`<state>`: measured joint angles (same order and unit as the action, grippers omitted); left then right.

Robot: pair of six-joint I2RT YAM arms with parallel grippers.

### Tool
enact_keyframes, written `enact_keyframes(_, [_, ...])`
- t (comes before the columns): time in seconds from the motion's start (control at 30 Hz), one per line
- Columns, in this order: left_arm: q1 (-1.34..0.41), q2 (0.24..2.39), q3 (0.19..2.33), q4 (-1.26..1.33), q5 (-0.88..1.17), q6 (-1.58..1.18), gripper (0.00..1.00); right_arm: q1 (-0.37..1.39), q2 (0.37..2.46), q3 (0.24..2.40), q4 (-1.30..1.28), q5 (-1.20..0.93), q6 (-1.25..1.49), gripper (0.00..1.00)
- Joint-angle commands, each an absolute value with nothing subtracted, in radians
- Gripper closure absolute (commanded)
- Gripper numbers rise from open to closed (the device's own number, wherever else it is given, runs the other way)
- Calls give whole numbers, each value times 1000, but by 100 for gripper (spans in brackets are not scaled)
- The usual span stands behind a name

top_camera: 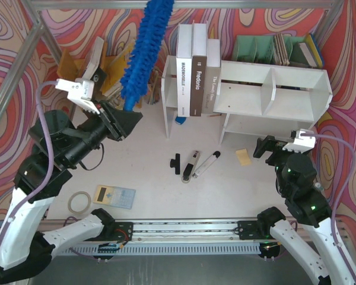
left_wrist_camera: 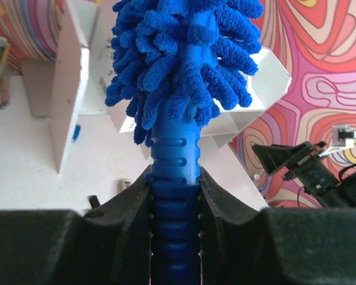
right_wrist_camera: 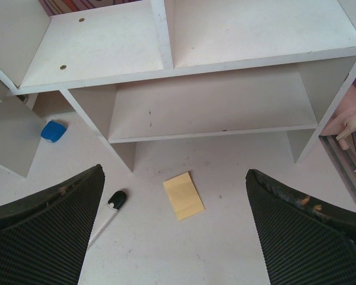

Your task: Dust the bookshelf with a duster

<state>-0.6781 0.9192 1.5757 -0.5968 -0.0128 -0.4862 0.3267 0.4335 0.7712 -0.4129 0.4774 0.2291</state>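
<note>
Here left fingers [left_wrist_camera: 121,205] clamp the fluffy, ribbed-handled blue duster [top_camera: 145,53]; right fingers [right_wrist_camera: 41,231] spread apart.

duster [left_wrist_camera: 184,65] head – fluffy blue chenille cloth; its handle [left_wrist_camera: 175,157] smooth ribbed plastic, slight gloss. bookshelf [right_wrist_camera: 237,35] – white painted board, matt, scuffed. right pincer [right_wrist_camera: 173,178] pads [right_wrist_camera: 41,237] black, fine mesh texture. paper pad [right_wrist_camera: 184,196] yellow, matt. worktop [right_wrist_camera: 237,237] matt white, faintly speckled.

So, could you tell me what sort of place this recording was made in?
Most likely a robot test cell dressed like a home corner, not a real room: swirly printed wall panels on a metal frame, a mounting rail along the near edge, and a bookshelf and books as props.
</note>
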Motion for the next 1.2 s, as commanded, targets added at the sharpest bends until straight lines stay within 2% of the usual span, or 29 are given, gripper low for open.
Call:
enact_keyframes(0.0, [-734,920,1546,-485,-69,-509,100,323,427,795,-412,485,226,10])
enact_keyframes(0.3, [-827,876,1302,-303,-241,-625,100,323,421,786,-404,488,221,10])
enact_keyframes(0.57, [-931,904,1201,-211,-340,-678,100,324,416,784,-399,495,219,10])
enact_keyframes(0.77, [-940,898,1103,-183,-434,-762,100,324,413,782,-399,495,218,10])
enact_keyframes(0.93, [-941,892,1058,-183,-502,-814,100,323,411,781,-397,495,217,10])
enact_keyframes(1.17, [-941,935,1107,-172,-456,-771,100,324,408,780,-394,495,218,10])
